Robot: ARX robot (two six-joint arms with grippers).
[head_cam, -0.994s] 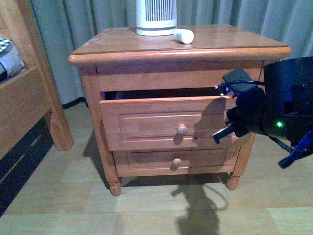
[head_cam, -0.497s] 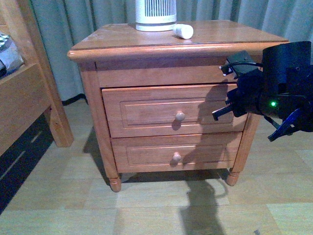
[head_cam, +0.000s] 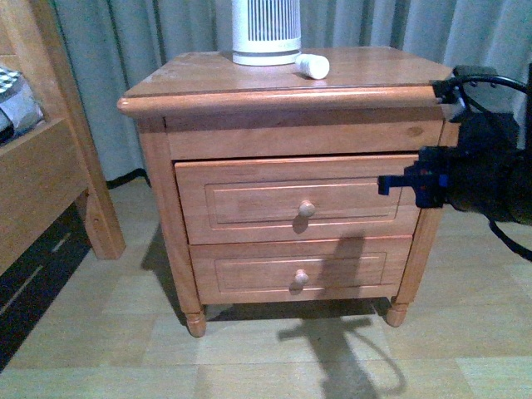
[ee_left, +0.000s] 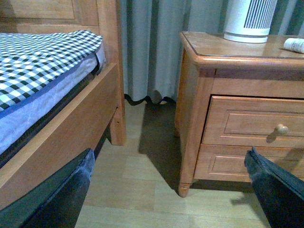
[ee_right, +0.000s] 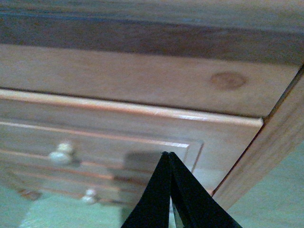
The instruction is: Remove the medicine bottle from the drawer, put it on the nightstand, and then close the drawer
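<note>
The small white medicine bottle (head_cam: 313, 65) lies on its side on the nightstand (head_cam: 208, 91) top, next to the ribbed white tower; its end shows in the left wrist view (ee_left: 294, 45). The upper drawer (head_cam: 249, 204) is pushed in, its front nearly flush; it also shows in the left wrist view (ee_left: 247, 121) and right wrist view (ee_right: 118, 128). My right gripper (head_cam: 386, 184) is shut and empty, just off the drawer front's right end; in its own view (ee_right: 166, 154) the jaws meet. My left gripper (ee_left: 168, 178) is open, held back in front of the gap between the bed and the nightstand.
A tall ribbed white appliance (head_cam: 265, 32) stands at the back of the nightstand top. The lower drawer (head_cam: 249, 270) is shut. A wooden bed frame (head_cam: 50, 158) with checked bedding (ee_left: 42, 52) stands to the left. Grey curtains (head_cam: 125, 41) hang behind.
The upper drawer went from partly open to pushed in. My right gripper has drawn back to the right of the drawer front and turned more level.
</note>
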